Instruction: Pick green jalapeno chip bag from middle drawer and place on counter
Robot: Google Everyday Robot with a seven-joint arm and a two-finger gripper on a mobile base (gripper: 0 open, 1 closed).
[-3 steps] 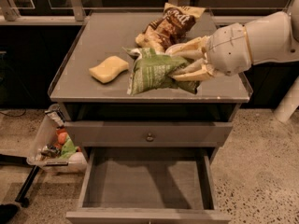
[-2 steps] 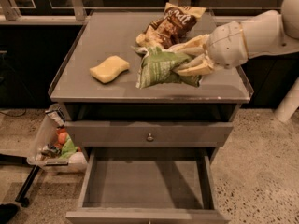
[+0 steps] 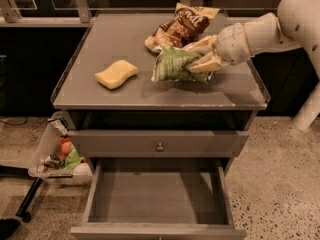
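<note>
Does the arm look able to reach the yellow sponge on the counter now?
Probably yes: the end effector, over the counter's right side, has bare surface toward the sponge, but it holds the green jalapeno chip bag.

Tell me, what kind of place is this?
Probably a robot practice kitchen or lab: the counter holds a brown chip bag and a sponge, the middle drawer stands open, and the gripper grips the green jalapeno chip bag over the counter.

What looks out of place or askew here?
Nothing spilled or damaged. The gripper grips the green chip bag over the counter, beside the brown bag. The middle drawer hangs open; a bin beside it sits tilted.
</note>
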